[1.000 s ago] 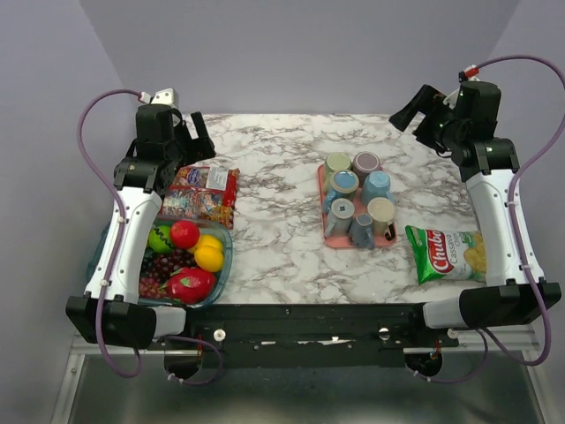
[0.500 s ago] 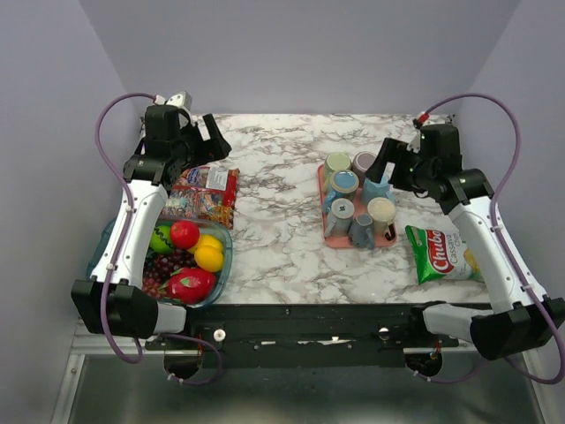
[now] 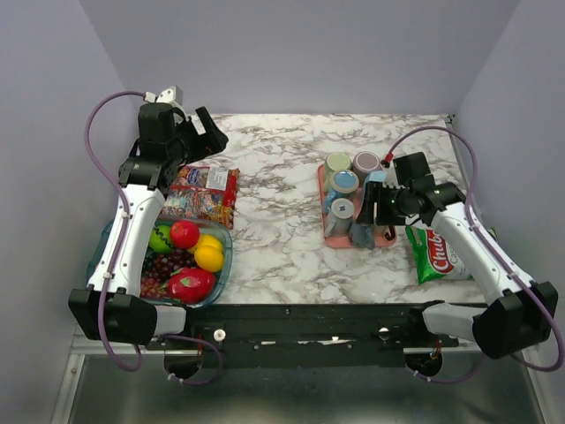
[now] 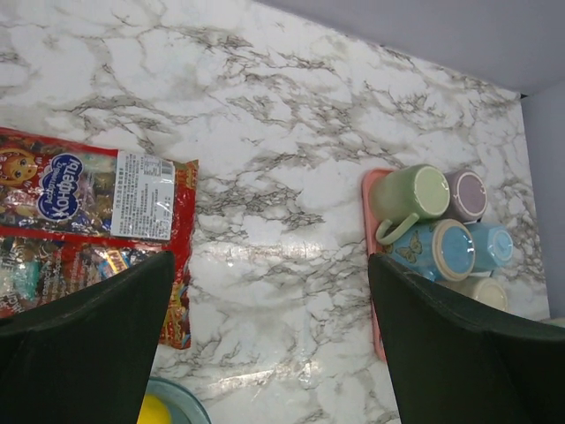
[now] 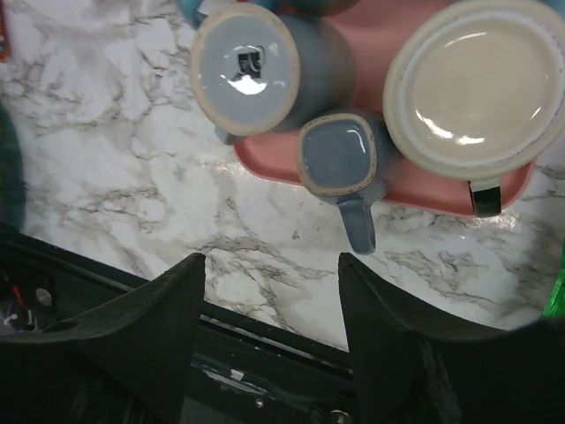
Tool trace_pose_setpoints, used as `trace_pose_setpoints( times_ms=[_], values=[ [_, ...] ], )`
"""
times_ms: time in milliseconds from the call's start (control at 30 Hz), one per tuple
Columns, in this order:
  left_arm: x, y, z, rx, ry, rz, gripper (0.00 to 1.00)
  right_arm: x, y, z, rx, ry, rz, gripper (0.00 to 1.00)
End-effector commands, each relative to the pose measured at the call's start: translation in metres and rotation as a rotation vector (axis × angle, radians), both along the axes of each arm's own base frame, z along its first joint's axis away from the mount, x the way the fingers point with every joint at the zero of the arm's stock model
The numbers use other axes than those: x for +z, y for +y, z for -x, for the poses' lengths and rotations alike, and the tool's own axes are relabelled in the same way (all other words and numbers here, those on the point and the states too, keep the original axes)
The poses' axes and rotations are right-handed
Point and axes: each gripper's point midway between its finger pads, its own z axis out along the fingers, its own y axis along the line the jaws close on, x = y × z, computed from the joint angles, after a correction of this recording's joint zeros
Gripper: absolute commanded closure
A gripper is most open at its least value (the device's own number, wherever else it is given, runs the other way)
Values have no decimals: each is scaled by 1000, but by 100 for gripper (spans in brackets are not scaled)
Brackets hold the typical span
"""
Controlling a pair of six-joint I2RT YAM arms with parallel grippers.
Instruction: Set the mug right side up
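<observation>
Several mugs stand bottom-up on a pink tray [image 3: 321,205] right of the table's centre. In the right wrist view I see a grey-blue mug [image 5: 247,69], a small blue mug [image 5: 339,155] with its handle pointing off the tray's front edge, and a cream mug [image 5: 472,87]. My right gripper [image 3: 372,212] hovers open and empty above the tray's front right part; in its own view the right gripper [image 5: 272,274] is over bare marble just in front of the small blue mug. My left gripper [image 3: 210,134] is open, empty and high at the back left. It sees the tray [image 4: 368,256] at the right, with a green mug [image 4: 418,193].
A red candy bag [image 3: 201,191] lies at the left, and it shows in the left wrist view [image 4: 79,199]. A glass bowl [image 3: 224,265] of fruit sits at the front left. A green chips bag [image 3: 434,256] lies right of the tray, under my right arm.
My right arm has swung down from the back right corner to just above the front of the tray. My left gripper has shifted slightly at the back left.
</observation>
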Motion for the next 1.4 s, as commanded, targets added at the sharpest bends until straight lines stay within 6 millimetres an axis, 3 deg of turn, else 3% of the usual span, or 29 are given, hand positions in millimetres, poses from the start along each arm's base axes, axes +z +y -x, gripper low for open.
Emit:
trace_pose_setpoints(
  times_ms=[0, 300, 533, 1067, 1167, 1367],
  values=[
    [34, -1, -1, 8, -106, 44, 1, -37, -16, 17, -32, 157, 150, 32],
    [52, -9, 5, -36, -189, 74, 1, -67, -20, 12, -31, 212, 215, 39],
    [44, -8, 3, -22, -173, 85, 1, -85, -28, 4, -37, 234, 293, 43],
    [33, -6, -2, 2, -154, 98, 1, -98, -17, -5, 58, 228, 286, 56],
    [32, -5, -2, 8, -153, 96, 1, -97, -16, -6, 59, 223, 282, 63],
    [27, -2, -1, 21, -141, 93, 1, -95, -18, -5, 65, 220, 295, 88]
  ],
)
